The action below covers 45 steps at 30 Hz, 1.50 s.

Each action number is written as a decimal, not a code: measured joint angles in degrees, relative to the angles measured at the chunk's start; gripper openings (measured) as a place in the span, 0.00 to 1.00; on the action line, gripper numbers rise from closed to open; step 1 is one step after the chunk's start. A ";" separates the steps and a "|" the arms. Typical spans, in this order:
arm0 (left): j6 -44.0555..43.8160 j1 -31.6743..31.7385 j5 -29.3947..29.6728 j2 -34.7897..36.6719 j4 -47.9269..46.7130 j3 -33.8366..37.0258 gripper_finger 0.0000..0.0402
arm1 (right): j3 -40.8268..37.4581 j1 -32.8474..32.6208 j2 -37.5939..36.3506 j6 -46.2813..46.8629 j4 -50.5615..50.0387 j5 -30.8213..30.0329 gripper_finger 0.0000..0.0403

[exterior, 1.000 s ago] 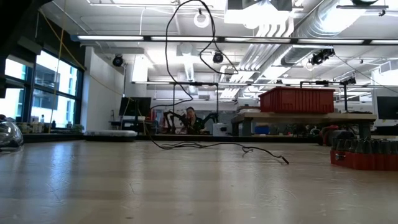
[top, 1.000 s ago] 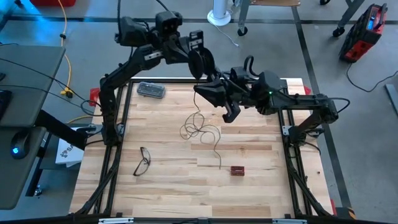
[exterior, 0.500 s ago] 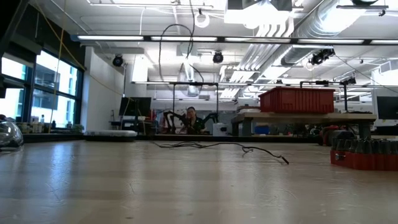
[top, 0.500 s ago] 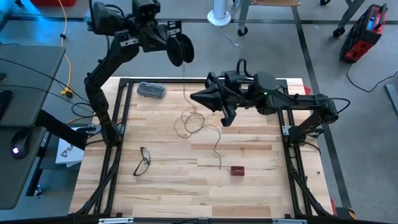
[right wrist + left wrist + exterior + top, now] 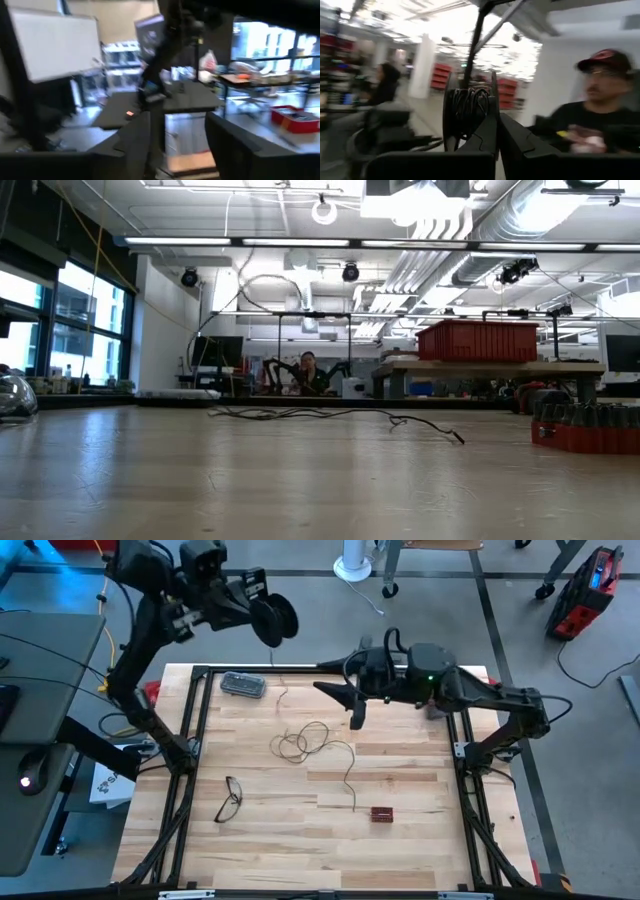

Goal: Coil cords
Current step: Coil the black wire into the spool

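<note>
Since the earlier frames the left gripper (image 5: 268,618) has swung away from the middle of the table to the upper left of the high view, beyond the table's far edge, carrying the reel (image 5: 276,619) with it, and the wire (image 5: 305,740) has slid a little leftward on the wood. Its fingers are pressed together on the reel, as the left wrist view shows, with dark wire wound on the reel (image 5: 468,112) between its two dark discs (image 5: 485,135). From the reel a thin strand drops to the table, where the wire lies in loose loops at the upper centre and trails down toward the lower middle.

Meanwhile the right gripper (image 5: 345,700) has barely moved in the high view; it hangs above the far part of the table with its fingers spread and nothing between them.

Open wood lies across the whole lower half and along the right edge. One pair of eyeglasses (image 5: 230,799) sits at the lower left, one small red block (image 5: 382,813) at the lower centre just beside the wire's end, and one grey flat object (image 5: 243,685) in the upper left corner near the table frame (image 5: 192,730). At table level the wire (image 5: 330,416) lies flat, far back, with the red block (image 5: 585,432) at the right edge.
</note>
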State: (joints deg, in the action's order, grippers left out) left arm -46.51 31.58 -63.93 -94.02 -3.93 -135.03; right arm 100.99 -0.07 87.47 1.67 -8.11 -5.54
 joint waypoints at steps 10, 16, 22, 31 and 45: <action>30.15 -7.73 23.13 4.40 -31.87 0.03 0.00 | 4.81 0.08 0.27 -5.95 -12.09 -3.01 0.52; 31.15 -13.89 33.46 3.94 -32.19 0.04 0.00 | 0.47 0.91 0.84 -10.31 -11.07 -2.37 0.52; 28.42 -18.85 42.66 2.58 -24.20 0.10 0.00 | -3.93 1.69 1.09 -8.39 -2.34 -1.25 0.52; 28.24 -20.42 46.59 2.06 -19.90 0.05 0.00 | -4.35 1.42 1.68 -6.08 -0.63 2.77 0.52; 26.14 -21.05 48.78 1.67 -18.89 0.05 0.00 | -4.35 1.76 2.26 -6.66 2.77 1.58 0.52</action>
State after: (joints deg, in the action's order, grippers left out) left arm -20.37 10.53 -15.15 -92.36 -22.82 -134.98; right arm 96.64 1.69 89.73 -4.99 -5.34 -3.97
